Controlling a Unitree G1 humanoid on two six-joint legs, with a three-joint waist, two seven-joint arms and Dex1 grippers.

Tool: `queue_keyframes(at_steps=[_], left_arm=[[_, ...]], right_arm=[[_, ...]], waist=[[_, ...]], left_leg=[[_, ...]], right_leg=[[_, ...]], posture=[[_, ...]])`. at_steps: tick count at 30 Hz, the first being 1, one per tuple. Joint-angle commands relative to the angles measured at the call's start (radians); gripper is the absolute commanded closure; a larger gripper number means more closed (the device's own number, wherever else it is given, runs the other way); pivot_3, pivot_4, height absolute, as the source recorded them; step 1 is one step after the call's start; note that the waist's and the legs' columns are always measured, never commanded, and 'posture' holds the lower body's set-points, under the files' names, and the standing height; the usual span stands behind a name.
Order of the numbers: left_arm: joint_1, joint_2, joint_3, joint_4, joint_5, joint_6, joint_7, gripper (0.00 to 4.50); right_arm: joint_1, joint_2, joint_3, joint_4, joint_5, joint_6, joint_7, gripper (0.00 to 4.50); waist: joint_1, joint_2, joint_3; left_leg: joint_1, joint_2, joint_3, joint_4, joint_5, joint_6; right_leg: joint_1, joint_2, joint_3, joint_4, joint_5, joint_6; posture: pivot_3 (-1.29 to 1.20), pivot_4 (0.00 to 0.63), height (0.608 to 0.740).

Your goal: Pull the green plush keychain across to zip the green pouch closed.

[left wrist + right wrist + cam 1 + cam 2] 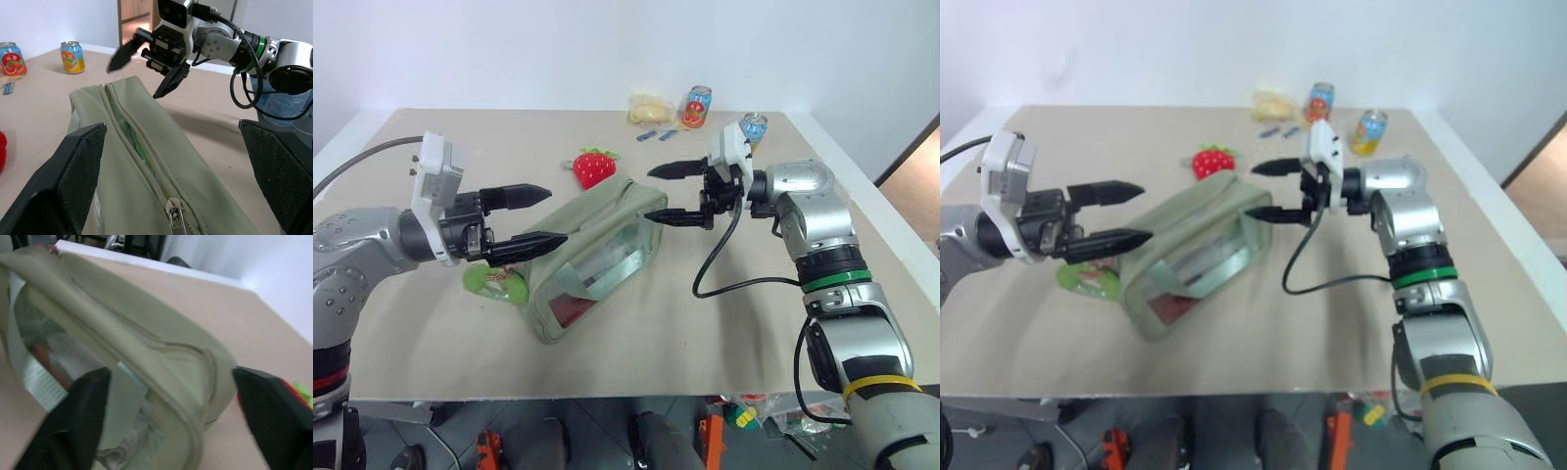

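Note:
The green pouch lies on its side in the middle of the table, clear window facing front. Its top zipper gapes along its length, with the metal slider at the end by my left gripper. The green plush keychain rests on the table at that same end. Just above it and the pouch's left end, my left gripper hovers open and level, holding nothing. My right gripper is open at the pouch's far right end, and the pouch's corner sits between its fingers with a gap on each side.
A red strawberry plush lies just behind the pouch. Two drink cans, a yellow packet and small blue items stand near the table's back edge. The right arm's black cable loops from the gripper back to the arm.

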Motion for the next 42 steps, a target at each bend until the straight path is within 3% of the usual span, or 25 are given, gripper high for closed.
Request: queue_keyframes(at_steps=[1, 8, 14, 24, 28, 32, 39, 42], left_arm=[[-0.004, 0.005, 0.045, -0.043, -0.012, -0.012, 0.029, 0.00], [-0.019, 0.004, 0.033, -0.035, -0.005, -0.018, 0.048, 0.00], [-0.047, -0.007, 0.011, -0.002, 0.019, -0.031, 0.045, 0.00], [-0.057, -0.023, -0.021, 0.098, 0.102, -0.095, 0.003, 0.00], [-0.063, -0.039, -0.048, 0.146, 0.159, -0.142, -0.022, 0.00], [-0.086, -0.074, -0.078, 0.215, 0.239, -0.224, -0.026, 0.00], [-0.065, -0.089, -0.052, 0.327, 0.302, -0.285, -0.026, 0.00], [-0.055, -0.120, -0.010, 0.406, 0.337, -0.319, 0.056, 0.00]], right_arm=[[-0.004, 0.003, -0.014, 0.018, -0.013, -0.036, 0.019, 2.19], [-0.022, 0.016, -0.025, 0.090, -0.051, -0.103, -0.001, 4.45], [0.000, -0.015, -0.046, 0.016, -0.046, -0.059, -0.031, 4.45], [0.258, -0.261, -0.207, -0.593, 0.099, 0.412, -0.183, 4.45], [0.392, -0.270, -0.254, -0.793, 0.172, 0.547, -0.279, 4.45], [0.483, -0.228, -0.237, -0.836, 0.141, 0.481, -0.344, 4.45], [0.520, -0.207, -0.215, -0.811, 0.108, 0.376, -0.371, 4.45], [0.529, -0.203, -0.198, -0.793, 0.083, 0.322, -0.370, 4.45]], waist=[[0.000, 0.000, 0.000], [-0.003, 0.000, 0.000], [-0.001, 0.000, 0.000], [0.011, 0.002, 0.001], [0.000, 0.003, 0.002], [-0.001, 0.003, 0.002], [-0.002, 0.003, 0.002], [-0.002, 0.003, 0.002]], left_leg=[[0.000, 0.000, 0.000, 0.000, 0.000, 0.000], [0.001, 0.001, 0.000, 0.000, 0.000, 0.000], [0.001, 0.001, 0.000, 0.000, 0.000, -0.001], [-0.001, 0.000, 0.000, 0.000, 0.000, -0.001], [0.001, 0.001, 0.000, -0.001, 0.000, -0.001], [0.003, 0.001, 0.000, 0.001, 0.000, -0.001], [0.003, 0.001, 0.001, 0.003, 0.002, 0.000], [0.003, 0.001, 0.001, 0.003, 0.002, 0.000]], right_leg=[[0.000, 0.000, 0.000, 0.000, 0.000, 0.000], [0.000, 0.001, 0.000, 0.001, 0.001, -0.002], [0.000, 0.001, -0.001, 0.001, 0.002, -0.003], [-0.001, 0.000, -0.001, 0.001, 0.000, -0.003], [-0.001, 0.001, -0.001, 0.003, -0.001, -0.004], [0.000, 0.002, 0.000, 0.004, -0.002, -0.006], [0.000, 0.002, 0.001, 0.004, 0.002, -0.006], [0.000, 0.002, 0.001, 0.004, 0.002, -0.006]], posture=[[0.00, 0.150, 0.740], [0.00, 0.150, 0.740], [0.00, 0.150, 0.740], [0.00, 0.150, 0.740], [0.00, 0.150, 0.740], [0.00, 0.150, 0.740], [0.00, 0.150, 0.740], [0.00, 0.150, 0.740]])
